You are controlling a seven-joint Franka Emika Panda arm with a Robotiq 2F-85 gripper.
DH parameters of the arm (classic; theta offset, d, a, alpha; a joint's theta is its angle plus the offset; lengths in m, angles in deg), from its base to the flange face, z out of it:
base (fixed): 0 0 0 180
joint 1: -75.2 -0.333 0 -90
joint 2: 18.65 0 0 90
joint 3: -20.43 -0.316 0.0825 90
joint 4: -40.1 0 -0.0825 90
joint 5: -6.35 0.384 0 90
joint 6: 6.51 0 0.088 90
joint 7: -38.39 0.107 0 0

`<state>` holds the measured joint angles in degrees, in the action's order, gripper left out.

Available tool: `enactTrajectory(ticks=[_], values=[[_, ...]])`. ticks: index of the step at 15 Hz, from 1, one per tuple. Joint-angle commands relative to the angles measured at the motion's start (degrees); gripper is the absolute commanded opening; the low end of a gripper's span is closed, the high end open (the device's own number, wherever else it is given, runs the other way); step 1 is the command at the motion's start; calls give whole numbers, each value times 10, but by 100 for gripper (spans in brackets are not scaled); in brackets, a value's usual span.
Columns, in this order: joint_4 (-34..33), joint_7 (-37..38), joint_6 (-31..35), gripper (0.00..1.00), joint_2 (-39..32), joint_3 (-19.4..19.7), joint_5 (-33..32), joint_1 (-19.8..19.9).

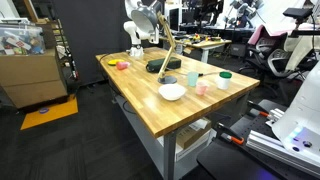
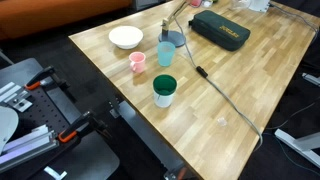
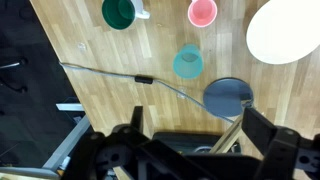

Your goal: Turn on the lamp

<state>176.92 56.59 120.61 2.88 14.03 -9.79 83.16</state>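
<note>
Wooden table holds the lamp. Its dark round base lies on the table, far below the gripper. The fingers are spread wide apart.

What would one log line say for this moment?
task: turn on lamp | gripper: open, above table | lamp: base below gripper, not gripped | cord: lying on table

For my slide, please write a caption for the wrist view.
Open hand high above the lamp base, three cups and a bowl.
</note>
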Motion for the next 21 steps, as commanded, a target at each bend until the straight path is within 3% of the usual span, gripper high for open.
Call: enactTrajectory(ticks=[1, 13, 18, 21], values=[[-1, 3, -2, 100, 0, 9, -4, -9], [-2, 4, -2, 100, -3, 8, -6, -8], [-25, 30, -5, 100, -41, 0, -76, 7], [-41, 31, 11, 100, -68, 20, -67, 1]])
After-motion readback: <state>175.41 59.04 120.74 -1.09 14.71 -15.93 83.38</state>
